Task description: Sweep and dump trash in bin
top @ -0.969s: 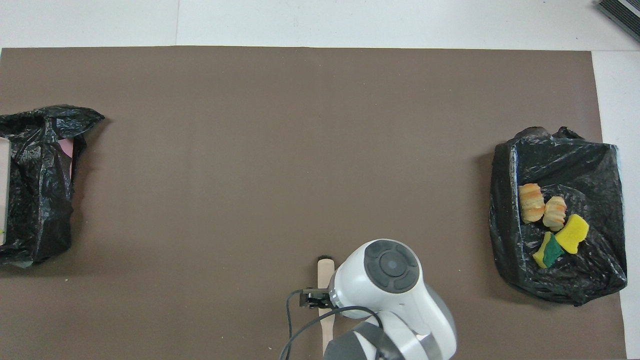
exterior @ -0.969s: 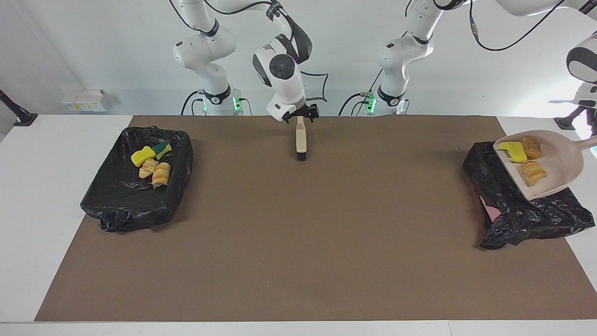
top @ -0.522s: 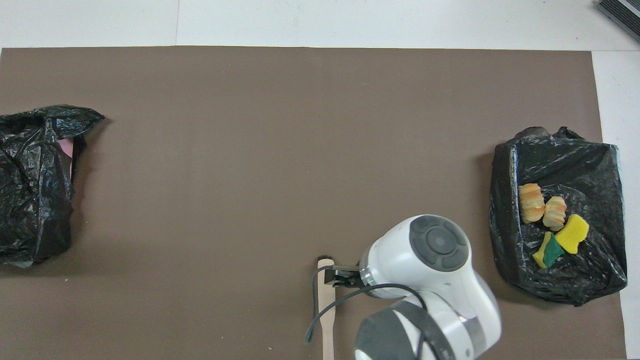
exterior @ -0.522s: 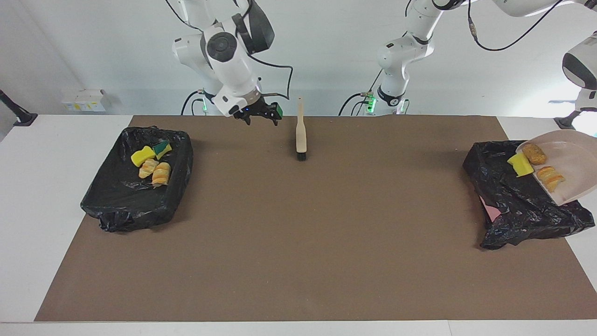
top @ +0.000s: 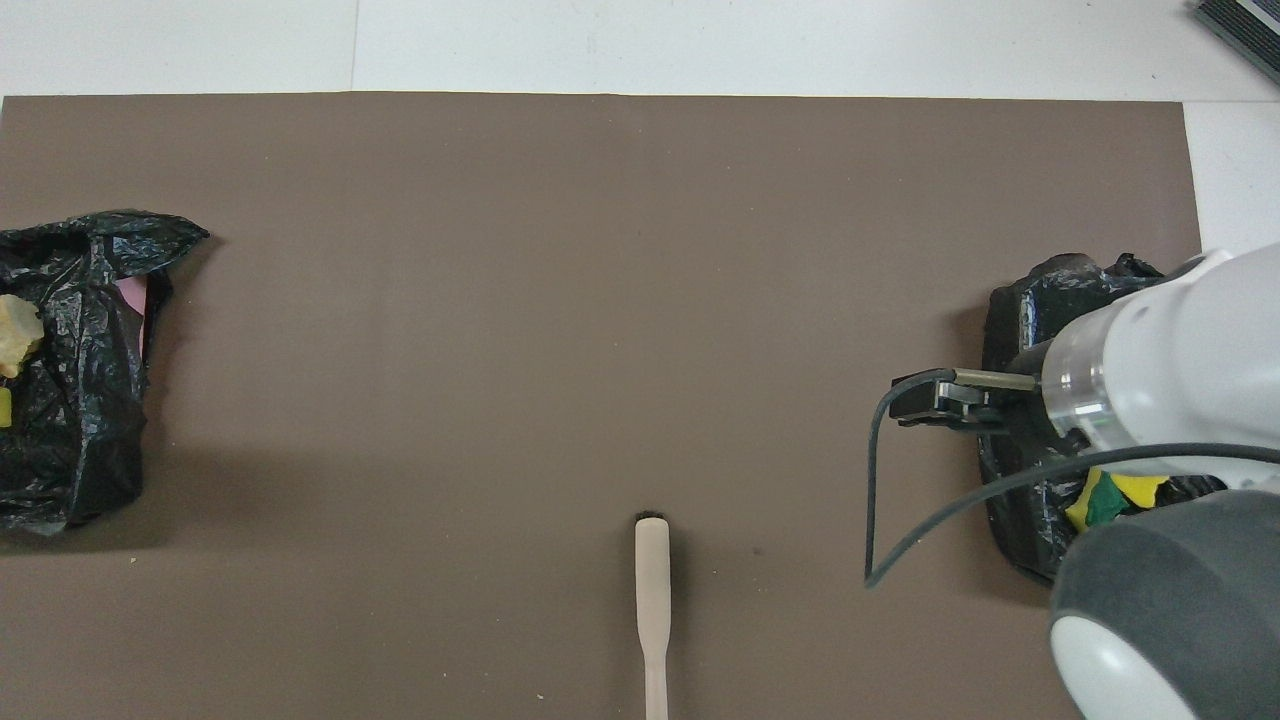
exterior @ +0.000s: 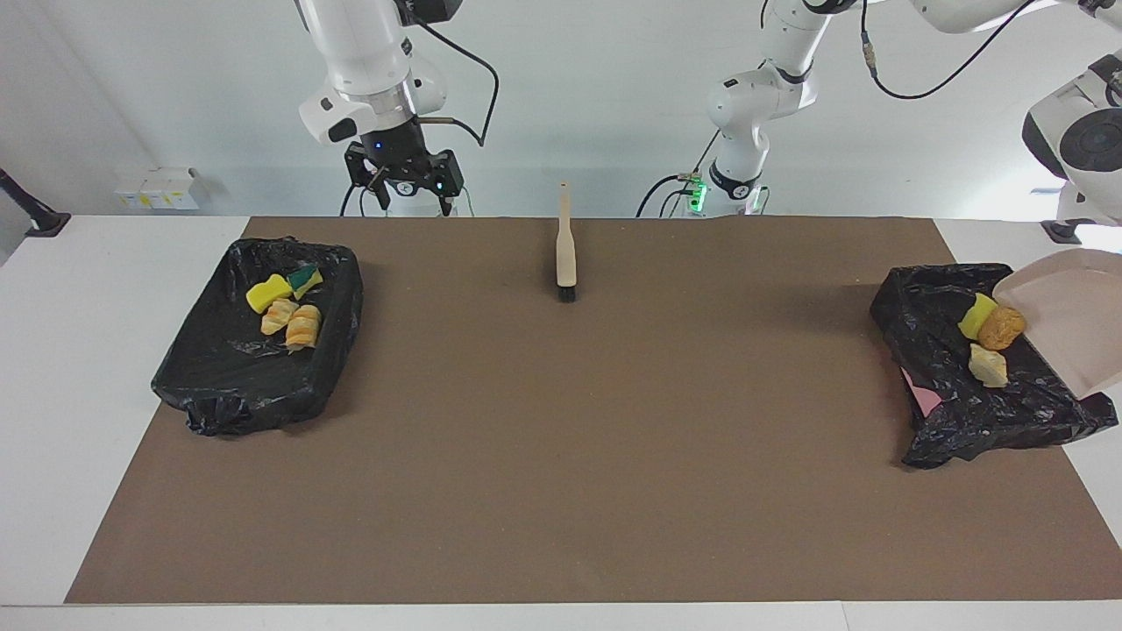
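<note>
The beige dustpan point(exterior: 1069, 307) hangs steeply tilted over the black-lined bin point(exterior: 964, 412) at the left arm's end, carried by my left gripper, which is cut off at the view's edge. Three trash pieces lie in that bin: a yellow sponge chunk point(exterior: 976, 314), a brown roll point(exterior: 1001, 326) and a pale roll point(exterior: 988, 366); the pale one also shows in the overhead view point(top: 15, 335). My right gripper point(exterior: 403, 202) is open, empty and raised near its base. The beige brush point(exterior: 566, 254) lies alone on the mat point(top: 650, 590).
A second black-lined bin point(exterior: 237, 377) at the right arm's end holds several pieces: yellow sponges point(exterior: 267, 292) and striped rolls point(exterior: 302, 326). In the overhead view my right arm covers much of it point(top: 1030, 300). A brown mat point(exterior: 561, 456) covers the table.
My right gripper moved away from the brush, rose and swung toward its own end. My left arm tipped the dustpan steeper, and the three pieces slid off it into the bin.
</note>
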{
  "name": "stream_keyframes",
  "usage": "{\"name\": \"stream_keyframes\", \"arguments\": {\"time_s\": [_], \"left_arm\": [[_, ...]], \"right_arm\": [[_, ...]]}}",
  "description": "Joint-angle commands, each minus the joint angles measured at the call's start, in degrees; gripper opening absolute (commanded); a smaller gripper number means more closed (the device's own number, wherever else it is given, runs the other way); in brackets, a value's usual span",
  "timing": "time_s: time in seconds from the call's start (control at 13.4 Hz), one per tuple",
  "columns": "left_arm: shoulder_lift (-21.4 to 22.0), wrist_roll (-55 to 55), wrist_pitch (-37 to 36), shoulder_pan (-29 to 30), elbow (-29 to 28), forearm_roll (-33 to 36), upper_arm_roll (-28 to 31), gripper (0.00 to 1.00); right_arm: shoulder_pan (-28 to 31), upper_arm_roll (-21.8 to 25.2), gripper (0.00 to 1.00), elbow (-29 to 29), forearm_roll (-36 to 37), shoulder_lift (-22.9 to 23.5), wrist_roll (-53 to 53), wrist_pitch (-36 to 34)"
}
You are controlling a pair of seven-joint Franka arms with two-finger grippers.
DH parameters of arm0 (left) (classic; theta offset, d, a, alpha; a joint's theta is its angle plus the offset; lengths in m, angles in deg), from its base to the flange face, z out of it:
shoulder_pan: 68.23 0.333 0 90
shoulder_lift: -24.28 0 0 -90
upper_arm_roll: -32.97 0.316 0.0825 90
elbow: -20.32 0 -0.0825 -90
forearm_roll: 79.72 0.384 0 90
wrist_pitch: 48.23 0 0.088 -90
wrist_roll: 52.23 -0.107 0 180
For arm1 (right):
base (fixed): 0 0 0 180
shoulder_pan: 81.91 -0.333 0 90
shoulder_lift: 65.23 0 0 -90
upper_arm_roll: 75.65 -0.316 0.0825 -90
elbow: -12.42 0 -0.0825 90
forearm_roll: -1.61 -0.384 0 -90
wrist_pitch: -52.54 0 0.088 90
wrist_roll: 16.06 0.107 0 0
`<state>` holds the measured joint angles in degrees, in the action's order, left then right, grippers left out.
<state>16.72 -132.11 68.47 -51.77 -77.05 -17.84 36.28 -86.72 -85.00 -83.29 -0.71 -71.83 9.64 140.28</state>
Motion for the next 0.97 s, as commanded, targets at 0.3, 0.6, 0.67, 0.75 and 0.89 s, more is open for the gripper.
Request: {"name": "stream_keyframes", "arguments": {"time_s": [0.3,0.6,0.67,0.75,0.89], "left_arm": [[2.02,1.13,-12.88,-7.66,3.5,5.18,0.11,0.0],[2.2,2.1,-18.08,-11.8,3.77,6.24,-0.06,0.0],[2.2,2.1,-18.08,-12.15,3.77,6.33,0.03,0.0],[2.2,2.1,-18.08,-12.15,3.68,6.24,-0.06,0.0],[2.2,2.1,-17.91,-12.15,3.77,6.42,-0.06,0.0]], "right_arm": [[5.69,0.28,1.0,10.38,3.03,4.15,-6.34,-8.29],[5.69,3.36,1.0,10.55,1.54,3.79,-12.16,-9.09],[5.26,3.37,1.0,10.46,1.45,3.44,-12.16,-9.0],[5.17,3.37,1.0,10.12,1.54,3.01,-12.25,-9.17],[5.16,3.28,1.0,9.94,1.45,2.83,-12.25,-9.35]]}}
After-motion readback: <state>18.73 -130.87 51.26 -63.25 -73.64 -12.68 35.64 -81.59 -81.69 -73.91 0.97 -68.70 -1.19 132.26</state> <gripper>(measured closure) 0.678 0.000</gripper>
